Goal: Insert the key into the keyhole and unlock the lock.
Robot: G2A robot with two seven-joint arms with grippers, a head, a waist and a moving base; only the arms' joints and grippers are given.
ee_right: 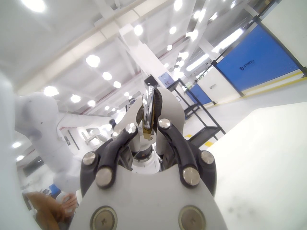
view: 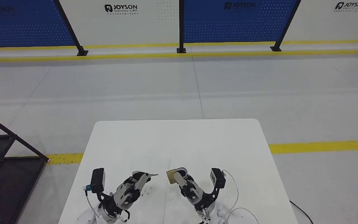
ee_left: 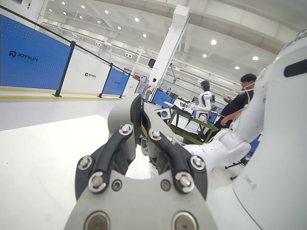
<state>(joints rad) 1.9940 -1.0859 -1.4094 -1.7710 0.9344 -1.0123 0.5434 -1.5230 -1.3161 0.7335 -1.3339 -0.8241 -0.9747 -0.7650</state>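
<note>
Lock (ee_right: 146, 111): held tight in right jaws, above counter (view: 179, 140), mid near edge.
Key (ee_left: 144, 127): brass sliver, seemingly pinched in closed left jaws, near lock.
Step judged: pre-insertion.
Next: key tip to be aligned with keyhole.

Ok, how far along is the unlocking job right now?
Done: both pieces are picked up. The right gripper clamps the lock, and the left gripper pinches a brass piece, apparently the key. In hand: they face each other, apart. Left: insert the key and turn it.
</note>
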